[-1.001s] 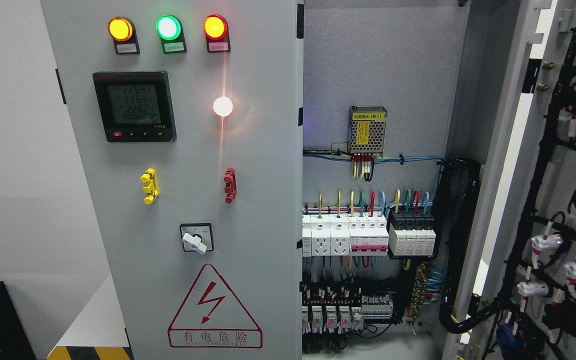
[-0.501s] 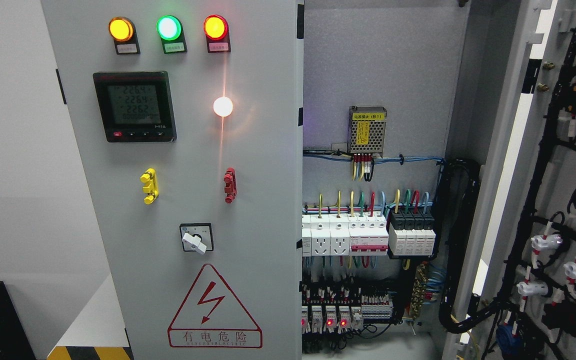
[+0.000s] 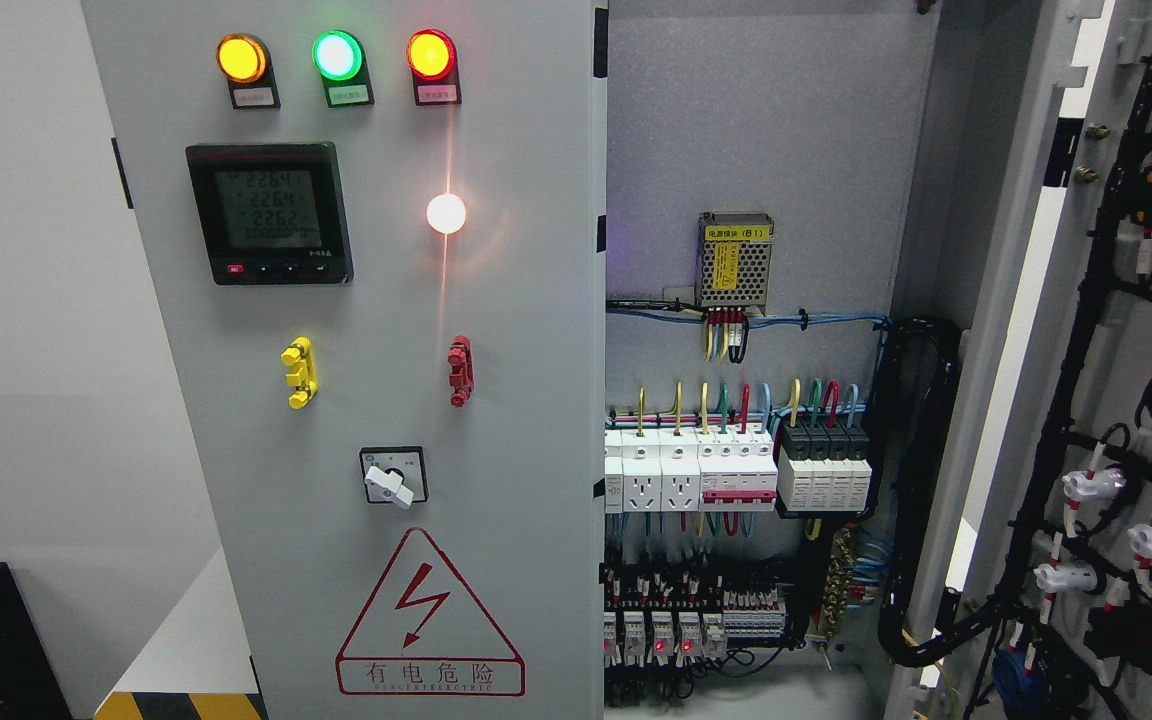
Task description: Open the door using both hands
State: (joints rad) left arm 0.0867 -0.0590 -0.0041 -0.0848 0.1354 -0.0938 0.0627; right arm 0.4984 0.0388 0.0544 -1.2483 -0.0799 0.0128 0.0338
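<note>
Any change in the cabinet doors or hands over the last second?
Nothing visibly moved. The grey left cabinet door with its three indicator lamps is shut as before, the right door with black wiring stays swung open, and the interior breakers stay exposed. No robot hand shows in any frame.

No part of the robot's body shows in the head view: neither arm, neither hand, no sleeve, cable, screw or marking of its own appears anywhere in the picture, so its colours and shapes cannot be told from this moment.
</note>
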